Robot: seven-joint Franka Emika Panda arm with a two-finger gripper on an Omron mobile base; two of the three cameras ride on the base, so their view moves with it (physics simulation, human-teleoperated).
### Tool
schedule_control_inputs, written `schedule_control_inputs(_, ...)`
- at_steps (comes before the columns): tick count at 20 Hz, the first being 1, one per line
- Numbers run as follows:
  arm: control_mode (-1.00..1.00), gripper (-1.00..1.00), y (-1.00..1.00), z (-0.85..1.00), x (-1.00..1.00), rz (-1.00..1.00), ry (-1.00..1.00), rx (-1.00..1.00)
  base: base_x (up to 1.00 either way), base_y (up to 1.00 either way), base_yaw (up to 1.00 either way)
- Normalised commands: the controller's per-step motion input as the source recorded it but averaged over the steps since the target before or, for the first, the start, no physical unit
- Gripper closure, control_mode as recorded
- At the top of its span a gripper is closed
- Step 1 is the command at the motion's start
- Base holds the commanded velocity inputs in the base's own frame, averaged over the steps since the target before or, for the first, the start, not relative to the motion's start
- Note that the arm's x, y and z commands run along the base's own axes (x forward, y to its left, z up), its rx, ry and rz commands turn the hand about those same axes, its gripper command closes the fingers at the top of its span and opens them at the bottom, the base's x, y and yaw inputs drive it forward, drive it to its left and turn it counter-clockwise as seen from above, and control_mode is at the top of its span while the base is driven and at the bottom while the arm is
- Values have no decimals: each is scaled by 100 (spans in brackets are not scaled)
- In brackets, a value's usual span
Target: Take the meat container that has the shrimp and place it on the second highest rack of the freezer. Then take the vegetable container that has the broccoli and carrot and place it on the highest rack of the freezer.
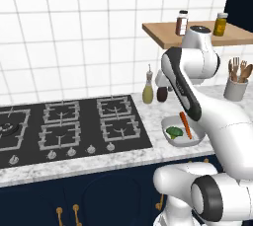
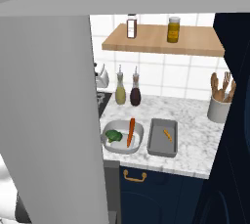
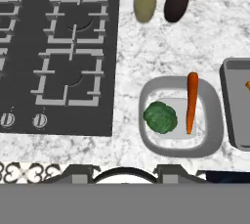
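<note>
Nearest the base, at about 6 o'clock in the right base view, the marble counter (image 2: pixel 195 154) carries both containers side by side: the white dish (image 2: pixel 122 136) with the broccoli (image 2: pixel 114 136) and carrot (image 2: pixel 131 131), and just at its 3 o'clock the grey tray (image 2: pixel 163 138) with the small orange shrimp (image 2: pixel 167 134). Neither has been lifted yet. From the hand view, the dish sits between 3 and 4 o'clock from centre, with the tray's edge at 3 o'clock, cut off by the frame.

What could go wrong: the hand looks down on the vegetable dish rather than the tray, so a straight descent would likely pick the wrong container first; the task wants the shrimp tray moved first. The two containers lie close together, so a finger coming down between them could nudge one. The shrimp is tiny and loose, and a tilted lift may slide it out.

Farther back, at 12 o'clock, two bottles (image 2: pixel 128 90) stand against the tiled wall, with a utensil holder (image 2: pixel 219 104) at 2 o'clock. A large pale grey panel, probably the freezer (image 2: pixel 49 120) door, blocks the left half of the right base view.

The gripper touches and holds nothing; whether its jaws are open I cannot tell.
</note>
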Motion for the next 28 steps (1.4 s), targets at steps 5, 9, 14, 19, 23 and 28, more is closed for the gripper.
schedule_control_inputs(5, -100, -100, -28, -3, -17, -4, 0, 1, 0, 0, 0)
schedule_control_inputs(9, -100, -100, -90, -40, -27, -23, 5, 6, 0, 0, 0)
schedule_control_inputs(14, -100, -100, -78, -78, -34, -33, 13, 8, 0, 0, 0)
schedule_control_inputs(19, -100, -100, -41, -85, -32, -31, 5, 7, 0, 0, 0)
schedule_control_inputs(23, -100, -100, -5, -75, -5, -25, 2, 7, 0, 0, 0)
schedule_control_inputs(28, -100, -100, 0, -57, 12, -20, 2, 8, 0, 0, 0)
